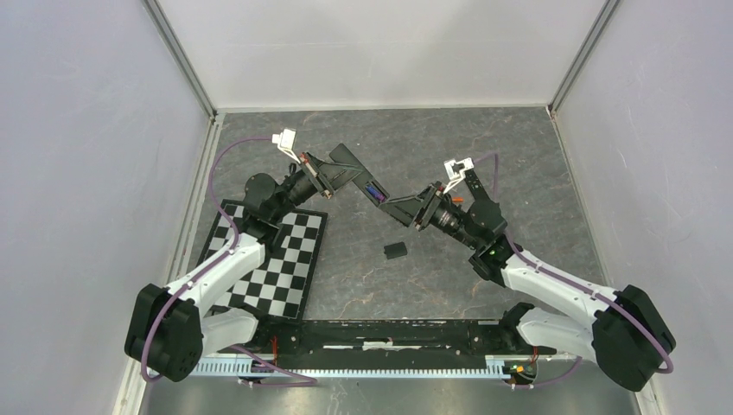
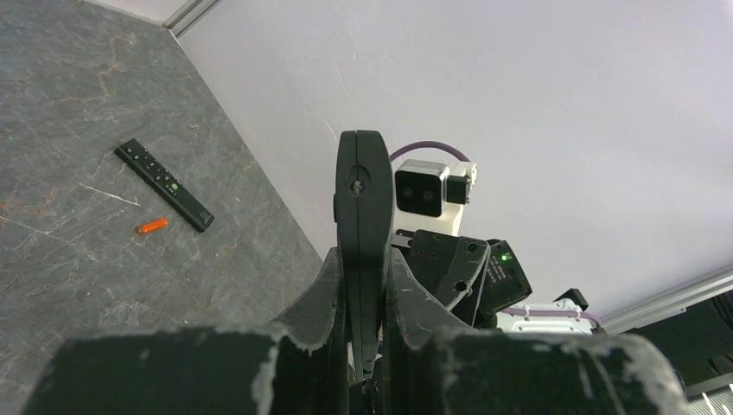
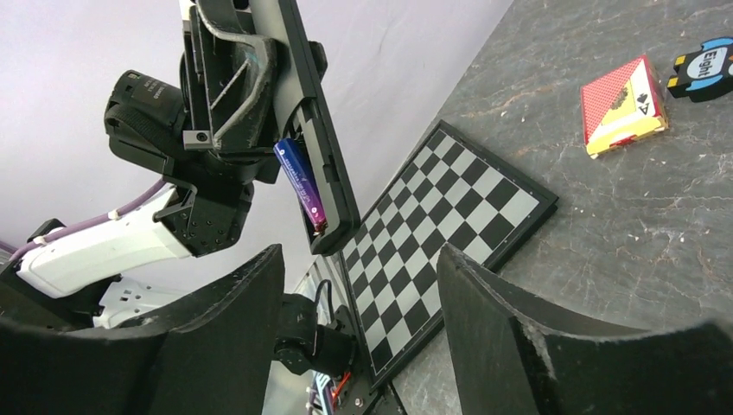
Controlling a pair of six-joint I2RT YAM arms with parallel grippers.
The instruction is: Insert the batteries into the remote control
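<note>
My left gripper [image 1: 333, 175] is shut on a black remote control [image 1: 363, 180] and holds it up off the table, tilted toward the right arm. In the left wrist view the remote [image 2: 363, 199] stands edge-on, clamped between the fingers of the left gripper [image 2: 363, 259]. A blue-purple battery [image 3: 301, 183] lies in the open compartment of the remote [image 3: 321, 147]; from above it shows as a blue spot [image 1: 373, 192]. My right gripper [image 3: 361, 255] is open and empty, just short of the remote's lower end [image 1: 399, 210]. An orange battery [image 2: 151, 226] lies on the table.
A checkerboard [image 1: 268, 259] lies under the left arm. A small black piece [image 1: 395, 251] rests on the table between the arms. A second black remote [image 2: 164, 184] lies by the orange battery. A red card pack [image 3: 624, 105] and a blue-black gadget [image 3: 702, 67] sit further off.
</note>
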